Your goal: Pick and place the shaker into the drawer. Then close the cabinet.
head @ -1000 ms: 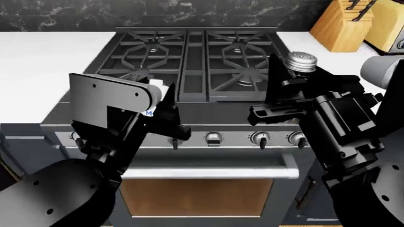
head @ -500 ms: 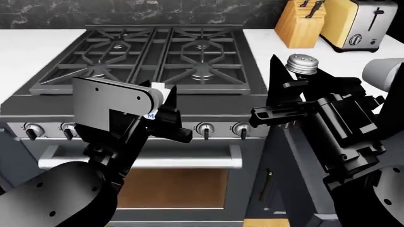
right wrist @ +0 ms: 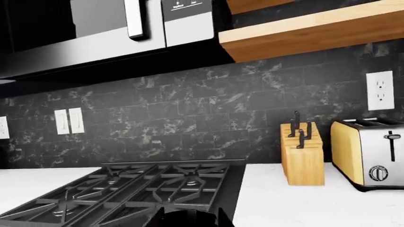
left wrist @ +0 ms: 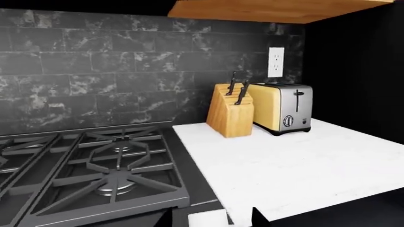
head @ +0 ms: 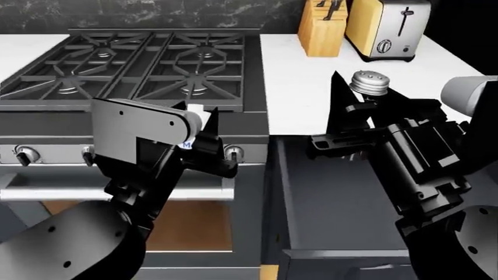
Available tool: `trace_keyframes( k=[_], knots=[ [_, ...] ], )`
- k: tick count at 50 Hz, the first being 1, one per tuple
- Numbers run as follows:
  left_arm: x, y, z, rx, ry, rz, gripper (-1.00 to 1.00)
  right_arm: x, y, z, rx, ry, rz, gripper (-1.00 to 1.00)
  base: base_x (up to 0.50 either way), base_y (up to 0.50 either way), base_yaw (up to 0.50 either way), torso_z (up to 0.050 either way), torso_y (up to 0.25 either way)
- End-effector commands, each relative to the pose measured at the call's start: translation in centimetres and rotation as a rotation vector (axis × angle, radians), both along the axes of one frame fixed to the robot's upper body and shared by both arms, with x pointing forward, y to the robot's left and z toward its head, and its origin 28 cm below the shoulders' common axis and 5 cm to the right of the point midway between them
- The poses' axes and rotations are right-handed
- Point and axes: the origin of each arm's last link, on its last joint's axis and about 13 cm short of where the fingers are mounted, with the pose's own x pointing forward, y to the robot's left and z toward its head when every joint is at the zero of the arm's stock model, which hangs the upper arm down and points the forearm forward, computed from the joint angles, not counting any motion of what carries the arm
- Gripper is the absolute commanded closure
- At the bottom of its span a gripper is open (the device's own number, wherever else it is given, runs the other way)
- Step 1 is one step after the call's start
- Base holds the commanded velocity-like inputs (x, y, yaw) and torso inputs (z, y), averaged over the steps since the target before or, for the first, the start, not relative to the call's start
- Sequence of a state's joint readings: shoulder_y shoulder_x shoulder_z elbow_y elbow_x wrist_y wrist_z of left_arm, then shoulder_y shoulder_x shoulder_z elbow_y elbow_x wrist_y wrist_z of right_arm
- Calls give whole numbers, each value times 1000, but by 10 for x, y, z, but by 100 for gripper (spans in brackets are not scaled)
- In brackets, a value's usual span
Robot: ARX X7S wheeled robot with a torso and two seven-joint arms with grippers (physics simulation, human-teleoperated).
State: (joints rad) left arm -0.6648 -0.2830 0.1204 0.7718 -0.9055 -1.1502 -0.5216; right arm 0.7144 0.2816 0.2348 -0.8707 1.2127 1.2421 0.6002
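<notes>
- Two arms are raised in front of the torso in the head view; the right gripper (head: 351, 116) carries the small shaker (head: 370, 83) with greyish glass body and silver perforated cap.
- Shaker location: upright, cap showing above the black fingers, which pinch its body from both sides. It is held in the air over the near edge of the white counter (head: 304, 76), just beyond the far end of the open drawer.
- The wide dark charcoal-blue drawer (head: 327, 198) stands pulled out below the right arm, right of the steel gas range (head: 132, 70); its inside looks bare as far as can be seen.
- Step in hand, by my judgement: carrying the shaker to the drawer. To do it well, bring the grip nearer and lower into the middle of the drawer box, keep the shaker upright, let go only close to the floor of the drawer, then clear the arm before pushing the front panel.
- Right arm pose: forearm angled up and away, wrist bent, fingers pointing far and upward.
- Left gripper (head: 204, 131): held level over the range front; a white cylinder with blue print (head: 195, 111) sits between its fingers, apparently clamped.
- Far right on the counter: wooden knife block (head: 323, 26), cream-and-steel toaster (head: 386, 26).
</notes>
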Motion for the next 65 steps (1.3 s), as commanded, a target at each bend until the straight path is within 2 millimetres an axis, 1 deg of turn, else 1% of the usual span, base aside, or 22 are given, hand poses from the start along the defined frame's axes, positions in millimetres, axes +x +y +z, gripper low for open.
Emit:
trace_keyframes(
  k=[1, 11, 23, 31, 38, 41, 45, 51, 56, 59, 62, 65],
  knots=[
    [-1, 0, -1, -8, 1, 4, 100, 0, 0, -2, 0, 2, -4, 100, -1, -500, 0, 0, 0],
    [0, 0, -2, -7, 2, 2, 100, 1, 1, -2, -6, 3, -4, 100, 11, -500, 0, 0, 0],
    [0, 0, -1, -4, 3, 2, 100, 1, 1, -4, -10, 4, -6, 100, 338, -415, 0, 0, 0],
    [-1, 1, -2, -6, 4, 7, 100, 0, 2, -6, -9, 9, 0, 100, 0, -500, 0, 0, 0],
    [0, 1, -3, -3, 7, 7, 100, 1, 1, -6, -9, 4, -15, 100, 0, 0, 0, 0, 0],
    [1, 2, -2, 20, 12, -2, 100, 3, -2, -4, -12, -5, -53, 100, 0, 0, 0, 0, 0],
    [8, 7, 7, 143, 43, -69, 100, 11, -17, 8, -41, -34, -151, 100, 0, 0, 0, 0, 0],
    [22, 10, 40, 305, 62, -202, 100, 17, -47, 40, -152, -128, -325, 100, 0, 0, 0, 0, 2],
    [29, 3, 62, 407, 49, -287, 100, 20, -68, 70, -225, -180, -421, 100, 0, 0, 0, 0, 0],
    [29, -5, 71, 454, 46, -352, 100, 24, -75, 77, -239, -187, -459, 100, 0, 0, 0, 0, 0],
    [31, -16, 71, 498, 72, -436, 100, 26, -80, 81, -248, -184, -476, 100, 0, 0, 0, 0, 0],
    [36, -23, 60, 518, 128, -511, 100, 23, -83, 88, -251, -191, -487, 100, 0, 0, 0, 0, 0]
  ],
)
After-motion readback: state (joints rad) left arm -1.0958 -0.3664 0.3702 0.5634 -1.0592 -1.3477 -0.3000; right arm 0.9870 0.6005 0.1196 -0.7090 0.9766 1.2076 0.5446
